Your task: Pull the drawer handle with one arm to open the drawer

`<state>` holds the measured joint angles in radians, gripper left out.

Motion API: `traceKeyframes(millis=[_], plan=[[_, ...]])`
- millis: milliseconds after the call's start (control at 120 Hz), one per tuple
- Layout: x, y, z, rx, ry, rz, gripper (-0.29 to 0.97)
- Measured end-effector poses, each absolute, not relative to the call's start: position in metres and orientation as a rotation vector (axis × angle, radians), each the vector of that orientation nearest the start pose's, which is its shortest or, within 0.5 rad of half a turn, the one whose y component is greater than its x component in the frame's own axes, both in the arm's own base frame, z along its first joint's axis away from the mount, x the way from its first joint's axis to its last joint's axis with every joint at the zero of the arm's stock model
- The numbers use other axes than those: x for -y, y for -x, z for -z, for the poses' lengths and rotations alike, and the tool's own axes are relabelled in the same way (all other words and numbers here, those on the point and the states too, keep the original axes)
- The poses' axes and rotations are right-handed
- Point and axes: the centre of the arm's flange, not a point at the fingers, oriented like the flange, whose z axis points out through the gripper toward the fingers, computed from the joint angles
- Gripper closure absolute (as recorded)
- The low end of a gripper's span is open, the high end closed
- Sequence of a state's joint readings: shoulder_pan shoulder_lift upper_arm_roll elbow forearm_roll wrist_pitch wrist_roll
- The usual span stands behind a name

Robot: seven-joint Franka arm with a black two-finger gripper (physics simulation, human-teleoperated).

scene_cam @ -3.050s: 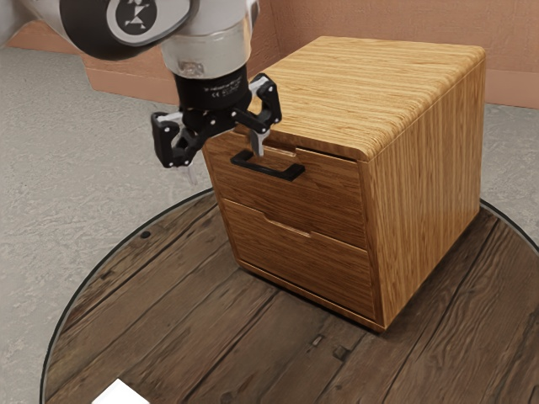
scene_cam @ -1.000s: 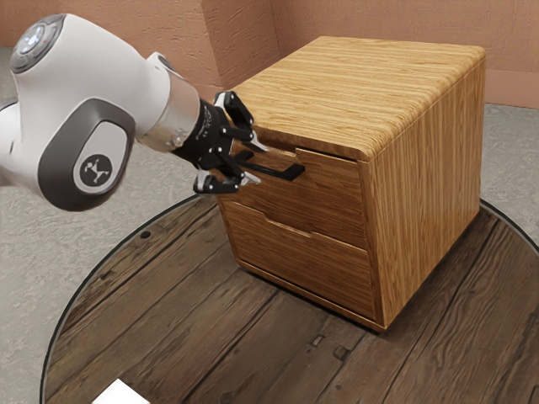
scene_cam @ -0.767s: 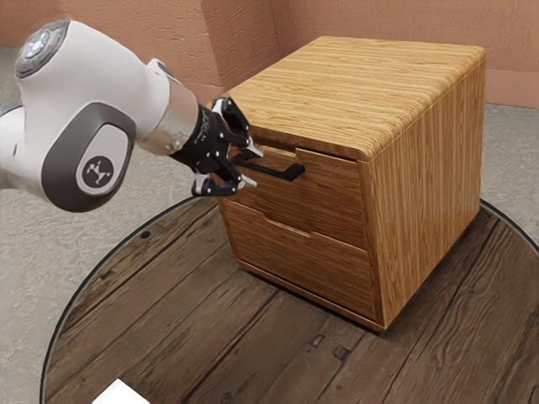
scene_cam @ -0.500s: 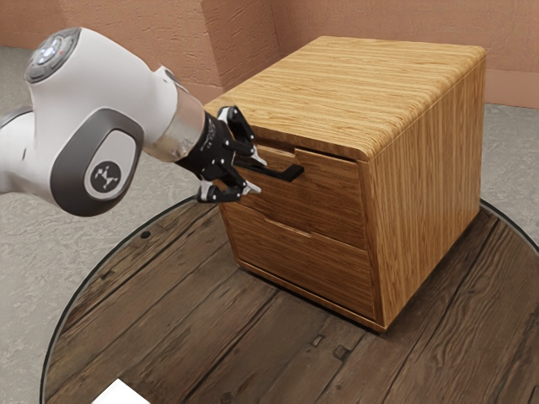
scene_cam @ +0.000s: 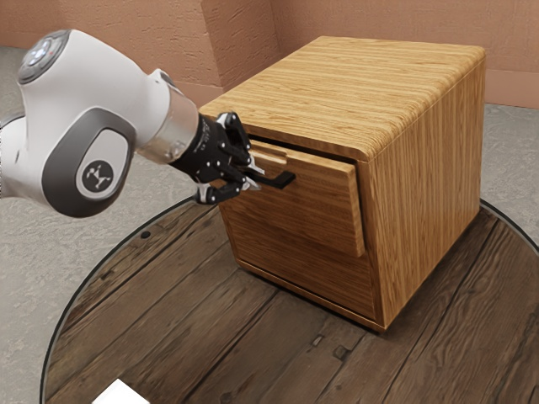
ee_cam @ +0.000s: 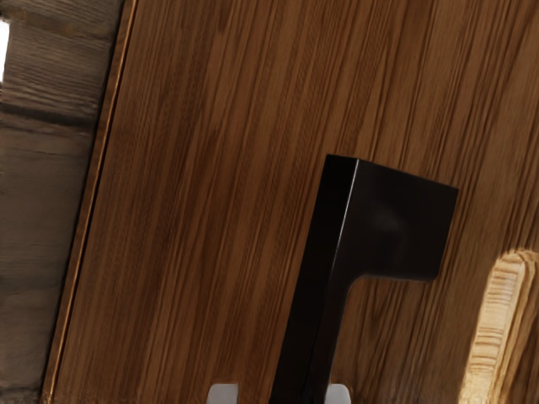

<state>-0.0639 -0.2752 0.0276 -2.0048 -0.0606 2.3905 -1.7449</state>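
**Exterior view.** A white-and-grey robot arm (scene_cam: 93,151) comes in from 9 o'clock. It ends in the black two-finger gripper (scene_cam: 251,175), which points toward 3 o'clock at the front of a light oak-grain wooden cabinet (scene_cam: 413,151). The jaws are closed on the black bar handle (scene_cam: 274,179), one finger above and one below the end of the bar nearest the arm.

The handle is fixed to the upper wooden drawer (scene_cam: 316,202). This drawer stands partway out of the cabinet, and its front panel sits forward of the cabinet face. It overhangs the lower wooden drawer (scene_cam: 286,263), which lies flush and shut. At 12 o'clock of the pulled-out front, a dark gap shows under the cabinet's top board.

The cabinet stands on a round table of dark weathered planks (scene_cam: 210,337), toward the table's 1 o'clock part. A small flat white object (scene_cam: 118,393) lies at the table's 7 o'clock edge. Grey speckled floor (scene_cam: 50,252) runs beyond the table's rim, and a terracotta wall (scene_cam: 244,34) rises behind the cabinet at 12 o'clock.

**Wrist view.** The handle (ee_cam: 370,227) appears as a thick black bar with a bent end. It stands off the streaked brown front of the upper drawer (ee_cam: 210,168). Two pale fingertips (ee_cam: 223,393) of the gripper (ee_cam: 280,393) flank the bar, one on each side. Past the drawer front's straight edge lie the table's dark planks (ee_cam: 42,210).
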Motion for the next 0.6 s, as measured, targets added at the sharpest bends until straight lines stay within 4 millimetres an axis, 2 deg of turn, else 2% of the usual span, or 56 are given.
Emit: traceKeyframes(millis=[142, 433, 600], plan=[[0.022, -0.517, -0.651, -1.924, -1.659, -0.472, 0.74], [0.013, -0.484, -0.655, -1.908, -1.657, -0.475, 0.75], [0.019, -0.473, -0.651, -1.887, -1.681, -0.463, 0.75]])
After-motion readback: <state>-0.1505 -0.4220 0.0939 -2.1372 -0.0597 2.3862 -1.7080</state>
